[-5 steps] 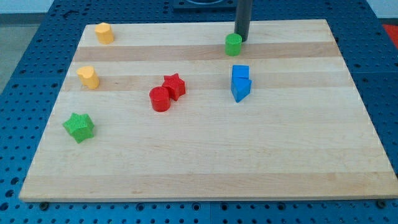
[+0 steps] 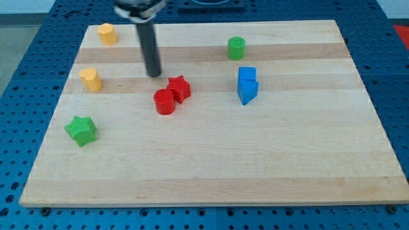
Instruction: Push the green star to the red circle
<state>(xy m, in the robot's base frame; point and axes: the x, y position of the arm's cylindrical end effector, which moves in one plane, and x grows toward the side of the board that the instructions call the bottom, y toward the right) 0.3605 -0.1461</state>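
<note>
Underneath, pale striped wooden board (image 2: 211, 166) on blue pegboard table (image 2: 396, 96).

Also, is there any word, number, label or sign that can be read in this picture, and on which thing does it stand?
None: no readable text anywhere.
Board: bare wood, no marks.
Green star, red circle and the other blocks: plain, no labels.
My tip, above the red circle at the view's left: dark rod, no marking.

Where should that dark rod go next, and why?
Probably down and to the view's left, round to the far left side of the green star. My tip sits just above the red circle, far from the star, and pushing from the star's left would send it rightward toward the circle.
</note>
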